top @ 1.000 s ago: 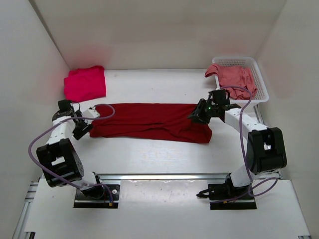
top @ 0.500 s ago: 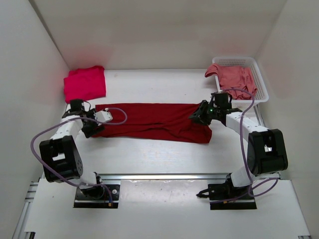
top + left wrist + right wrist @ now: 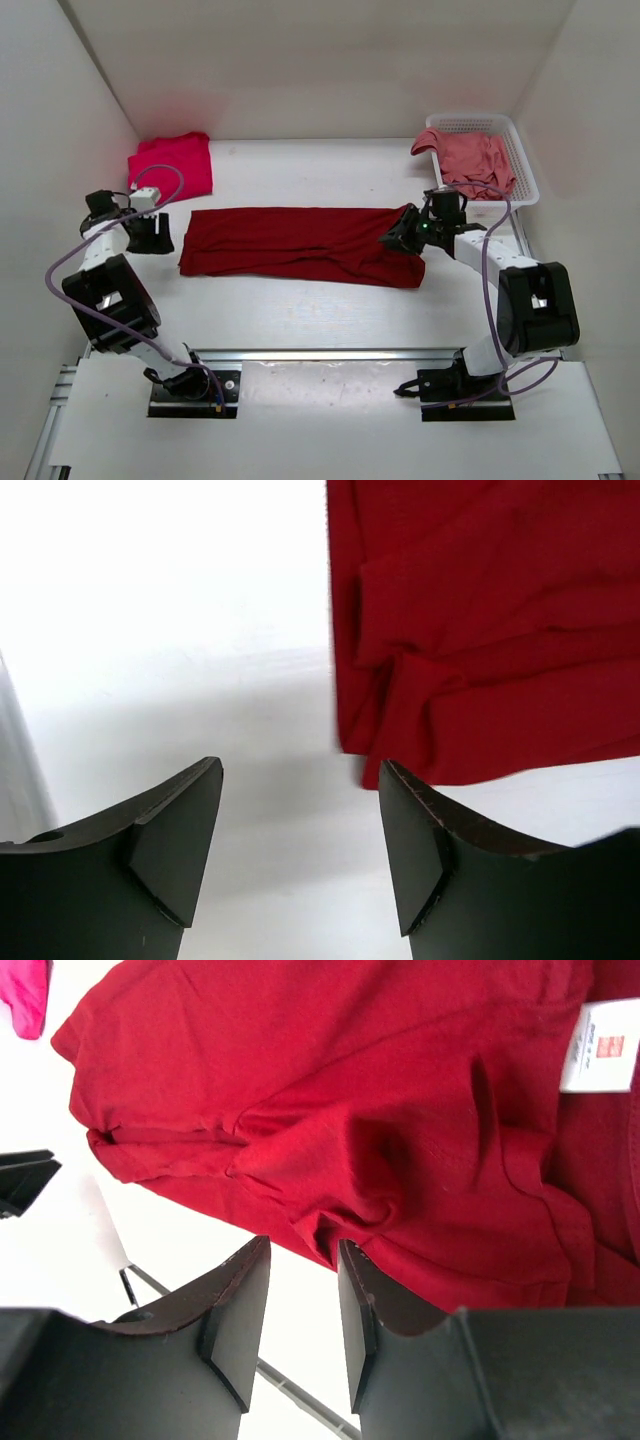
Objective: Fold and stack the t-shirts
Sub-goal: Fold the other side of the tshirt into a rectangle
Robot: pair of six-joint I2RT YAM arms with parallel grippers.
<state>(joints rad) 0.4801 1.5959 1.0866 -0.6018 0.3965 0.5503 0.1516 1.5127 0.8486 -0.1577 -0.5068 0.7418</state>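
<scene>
Dark crimson t-shirt [image 3: 300, 245] flat, centre

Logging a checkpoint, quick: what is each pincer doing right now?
Left pincer: open, empty.
Right pincer: narrowly open, nothing gripped, above the edge of the dark crimson t-shirt.

**Q:** Is there any writing to read in this scene?

**A:** Only one item. A white tag [image 3: 598, 1045] lies on the crimson shirt [image 3: 400, 1110], at the upper right of the right wrist view. It runs off the frame's right edge.

**Q:** What does it say?

**A:** It has a small red square mark [image 3: 622, 1048] on its right side, with a few lines of fine print beside it. All of it is too small and blurred to make out, so no brand or size can be told.

**Q:** And the other views?

**A:** The overhead and left wrist views show nothing legible.
</scene>
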